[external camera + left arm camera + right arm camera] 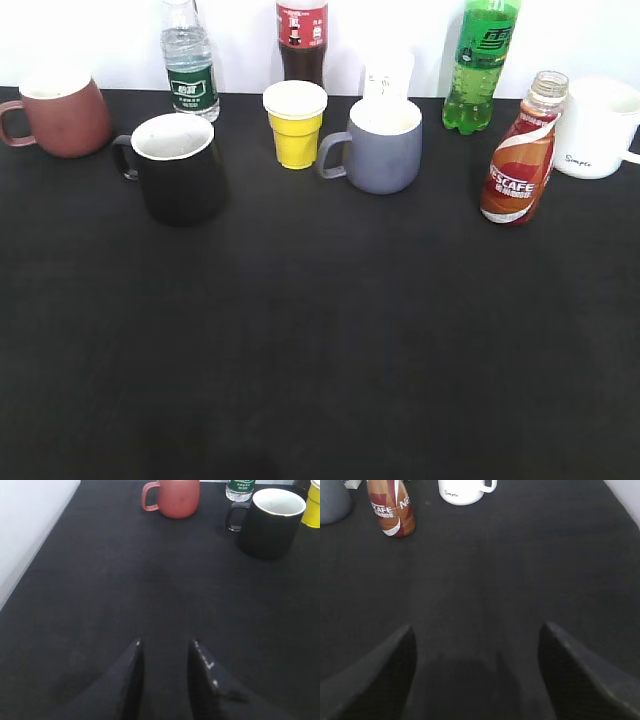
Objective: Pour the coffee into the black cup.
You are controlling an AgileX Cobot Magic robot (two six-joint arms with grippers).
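The coffee bottle (521, 160), with a red-orange and white NESCAFE label and no cap, stands upright at the right of the black table; it also shows in the right wrist view (391, 507). The black cup (180, 168) stands upright at the left, white inside, handle to the left; it also shows in the left wrist view (270, 522). My left gripper (165, 642) is open and empty, high over the table, well short of the black cup. My right gripper (477, 627) is wide open and empty, well short of the bottle. Neither gripper shows in the exterior view.
A maroon mug (60, 115), a clear water bottle (190, 62), a cola bottle (302, 40), a yellow cup (295, 122), a grey-blue mug (380, 145), a green soda bottle (480, 62) and a white mug (600, 128) stand along the back. The table's left edge (47, 540) shows.
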